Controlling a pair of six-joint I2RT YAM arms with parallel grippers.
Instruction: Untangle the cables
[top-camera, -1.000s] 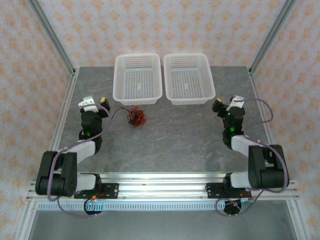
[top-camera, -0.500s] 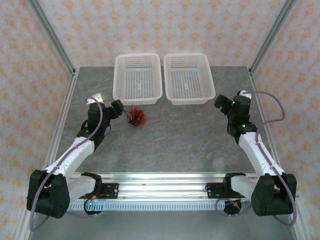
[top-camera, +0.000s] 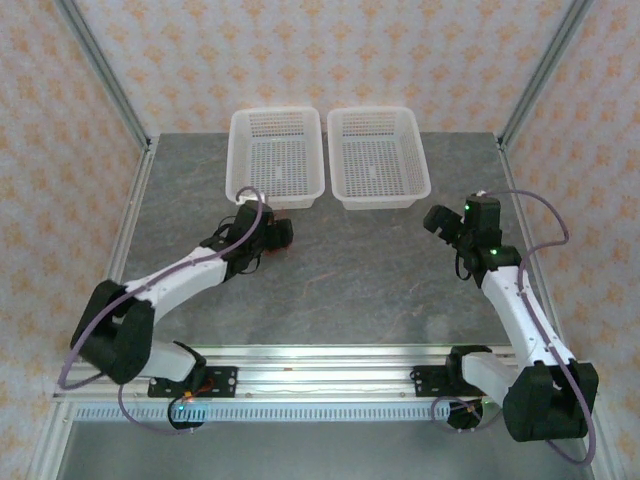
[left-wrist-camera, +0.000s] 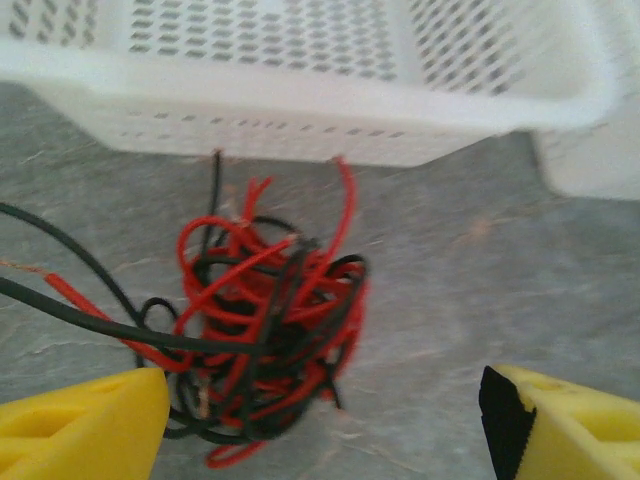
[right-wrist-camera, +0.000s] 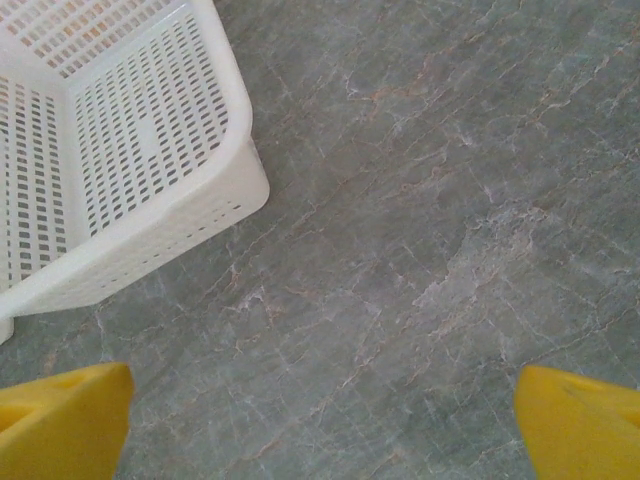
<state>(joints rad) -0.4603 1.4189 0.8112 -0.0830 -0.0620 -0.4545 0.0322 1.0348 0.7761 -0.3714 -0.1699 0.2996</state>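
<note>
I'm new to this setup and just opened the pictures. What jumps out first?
A knotted ball of red and black cables lies on the grey table just before the left white basket. The left claw is poised open at it, while the right claw hangs open by the other basket.

Lab test cell: aluminium frame (top-camera: 104, 70), patterned backdrop (top-camera: 330, 50).

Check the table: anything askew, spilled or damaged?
Nothing stands out beyond the job itself: the thin red and black cables lie in one knotted clump on the grey stone-look table, close before the left white perforated plastic basket. It and the right white basket sit upright, side by side.
</note>
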